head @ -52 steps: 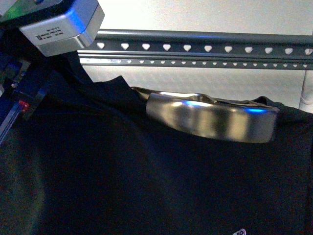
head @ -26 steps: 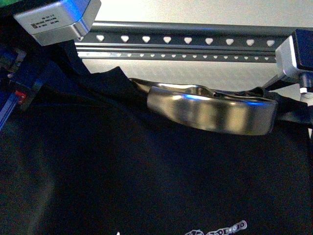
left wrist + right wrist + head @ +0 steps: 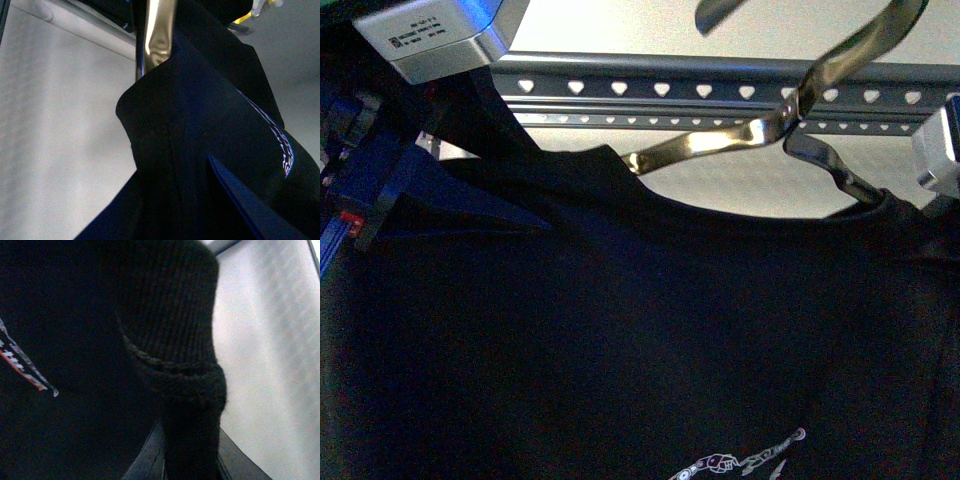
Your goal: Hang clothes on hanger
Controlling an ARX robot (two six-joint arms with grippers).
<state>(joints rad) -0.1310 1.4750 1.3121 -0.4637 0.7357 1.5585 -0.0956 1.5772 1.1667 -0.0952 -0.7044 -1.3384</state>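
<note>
Presently, my right gripper [image 3: 192, 455] is clamped on the ribbed collar [image 3: 170, 315] of the black T-shirt [image 3: 620, 330]. In the right wrist view the rib is squeezed to a knot where it enters the jaws.

The left gripper [image 3: 225, 175] is less certain. One blue finger [image 3: 250, 210] lies flat on the cloth at the shoulder and its mate is hidden under the fabric, so I cannot tell how far closed it is (the shoulder does stand raised toward that arm in the front view, which suggests a hold).

Between the two arms the metal hanger [image 3: 720, 148] runs crosswise, long axis from my left to my right. Both its arms pass down into the neck opening, and its hook rises above the slotted rail [image 3: 620, 90] behind. What carries the hook is out of frame. The right gripper is the nearer to the hanger's neck.

I judge the garment seated. The coming move turns on each shoulder lying over its hanger arm before I let go.
</note>
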